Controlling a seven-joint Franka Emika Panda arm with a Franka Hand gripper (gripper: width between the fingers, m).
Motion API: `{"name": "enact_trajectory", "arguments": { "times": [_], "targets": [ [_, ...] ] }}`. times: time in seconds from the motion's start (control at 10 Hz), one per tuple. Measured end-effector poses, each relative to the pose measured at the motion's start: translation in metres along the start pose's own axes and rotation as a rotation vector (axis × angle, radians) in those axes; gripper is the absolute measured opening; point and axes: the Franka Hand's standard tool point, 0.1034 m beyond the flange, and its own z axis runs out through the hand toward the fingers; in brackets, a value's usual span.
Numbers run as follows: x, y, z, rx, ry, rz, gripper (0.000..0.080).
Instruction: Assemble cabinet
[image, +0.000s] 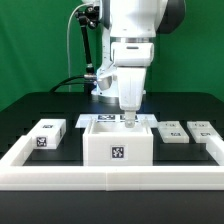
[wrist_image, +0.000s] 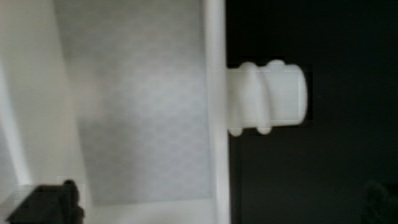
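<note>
The cabinet (image: 118, 141), the largest white box with a tag on its front, stands at the table's middle with its open side up. My gripper (image: 128, 119) hangs straight down over its top right part, fingertips at the rim. In the wrist view the cabinet's white parts fill the left half of the frame, and a white ribbed knob (wrist_image: 270, 97) sticks out of it into the dark. My gripper (wrist_image: 214, 205) straddles that wall's edge. One black finger (wrist_image: 50, 205) shows far to one side; the other is lost in the dark. The jaws stand wide apart and hold nothing.
Small white tagged blocks lie on the table: one (image: 47, 135) at the exterior view's left, two (image: 173, 133) (image: 203, 131) at its right. A long low white border rail (image: 110, 179) runs along the front and sides. The arm's base and cables stand behind.
</note>
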Motion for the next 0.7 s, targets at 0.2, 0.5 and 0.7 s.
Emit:
{"name": "enact_trajectory", "arguments": {
  "times": [0.2, 0.5, 0.7],
  "targets": [
    [0.003, -0.004, 0.009, 0.012, 0.004, 0.002, 0.0797],
    [0.002, -0.012, 0.021, 0.040, 0.005, 0.005, 0.0797],
    [0.002, -0.013, 0.023, 0.043, 0.005, 0.008, 0.0767]
  ]
}}
